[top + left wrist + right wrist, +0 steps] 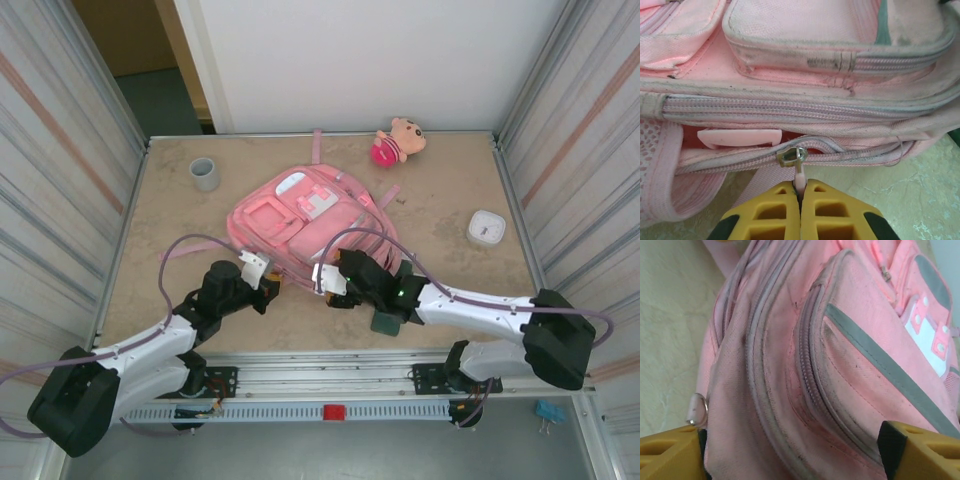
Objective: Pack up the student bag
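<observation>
Left gripper (800, 192) pinched shut on the zipper pull (799, 174), I'd draw steadily along the zipper (860, 156) while the right gripper (790, 435), spread wide around the student bag (850, 365), braces it

One each: bag (345, 225), doll (398, 140), cup (204, 174), box (486, 229)

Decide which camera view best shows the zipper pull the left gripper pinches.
Left wrist: the zipper pull, close up, pinched in the shut left gripper. Top external gives the student bag whole, the pull too small to tell. Right wrist faces the bag's pockets.
</observation>
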Controlling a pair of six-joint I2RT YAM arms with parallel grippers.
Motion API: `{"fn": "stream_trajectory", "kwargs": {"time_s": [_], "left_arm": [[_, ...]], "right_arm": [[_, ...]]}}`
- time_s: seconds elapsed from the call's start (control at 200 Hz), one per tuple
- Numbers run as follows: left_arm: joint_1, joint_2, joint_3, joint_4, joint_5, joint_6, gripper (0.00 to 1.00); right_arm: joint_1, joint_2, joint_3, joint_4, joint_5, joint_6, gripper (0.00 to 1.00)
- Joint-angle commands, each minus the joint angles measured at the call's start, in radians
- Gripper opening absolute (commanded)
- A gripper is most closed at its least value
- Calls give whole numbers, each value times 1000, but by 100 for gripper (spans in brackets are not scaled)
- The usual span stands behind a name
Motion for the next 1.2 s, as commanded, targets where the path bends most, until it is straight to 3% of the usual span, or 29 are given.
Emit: {"fn": "stream_trajectory", "kwargs": {"time_s": [0.0, 0.04, 0.22, 0.271, 0.536, 0.797, 0.897, 0.982, 1.117, 1.193], "left_arm": [[0, -19, 38, 88, 47, 2, 0], [-1, -19, 40, 83, 50, 4, 0], [0, -14, 53, 73, 95, 11, 0], [0, -9, 58, 74, 114, 11, 0], [-52, 44, 110, 126, 239, 3, 0], [-181, 134, 223, 130, 263, 47, 0], [-189, 132, 230, 92, 205, 68, 16], [-187, 85, 240, 6, 167, 126, 36], [-203, -61, 273, -179, 92, 315, 61], [-210, -136, 278, -248, 20, 444, 68]], "right_arm": [[-17, 29, -22, 79, 25, -66, 78], [-17, 35, -23, 85, 32, -68, 70], [-26, 34, -7, 152, 35, 17, 11], [-29, 25, 5, 173, 16, 56, 3], [-36, 78, 83, 234, 85, 119, 0], [-51, 90, 122, 226, -53, 145, 0], [-78, 48, 118, 159, -185, 110, 0], [-117, 7, 123, 65, -300, 74, 0], [-180, -41, 142, -58, -428, -1, 0], [-205, -59, 148, -108, -495, -67, 0]]}}
